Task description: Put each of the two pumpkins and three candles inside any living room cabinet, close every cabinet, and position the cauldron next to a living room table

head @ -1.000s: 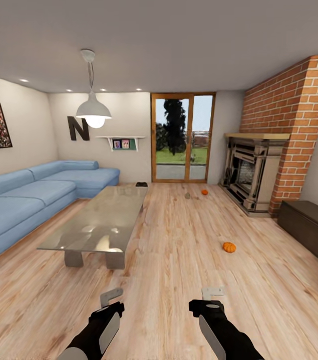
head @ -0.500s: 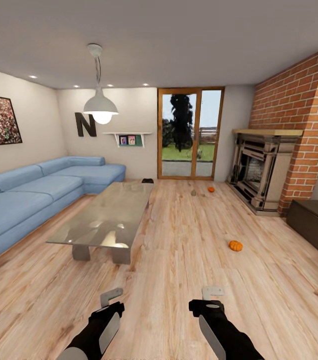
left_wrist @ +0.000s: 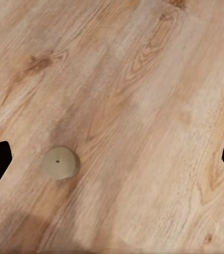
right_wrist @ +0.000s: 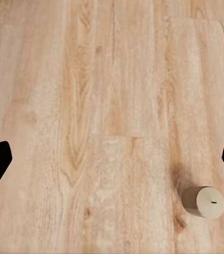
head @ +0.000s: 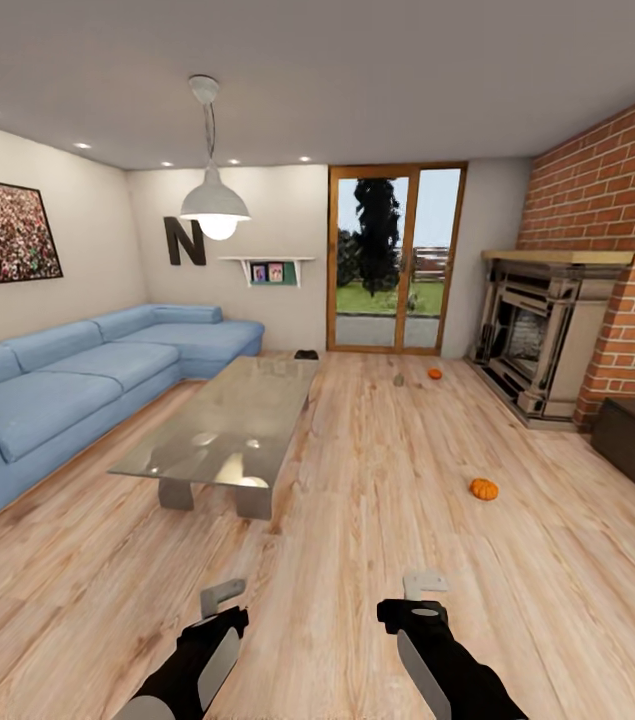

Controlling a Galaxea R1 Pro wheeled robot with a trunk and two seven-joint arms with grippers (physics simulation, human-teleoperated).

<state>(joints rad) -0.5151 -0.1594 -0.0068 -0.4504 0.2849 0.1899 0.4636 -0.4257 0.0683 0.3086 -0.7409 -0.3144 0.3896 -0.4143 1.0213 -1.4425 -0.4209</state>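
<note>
Two orange pumpkins [head: 483,488] [head: 435,374] lay on bare planks right of centre, the blue sofa [head: 67,385] and glossy table [head: 227,425] at left; my left gripper [head: 221,598] and right gripper [head: 425,584] stood apart, empty.

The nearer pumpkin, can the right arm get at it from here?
Probably not: the pumpkin lies far ahead on open floor, well beyond the right gripper. Nothing blocks it; the base must drive closer.

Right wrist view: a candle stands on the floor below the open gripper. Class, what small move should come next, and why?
Probably lower the right gripper toward the candle, shifting sideways to centre on it. The candle stands upright on bare wood floor, off to one side of the gap between the open fingers, and nothing is held yet.
</note>
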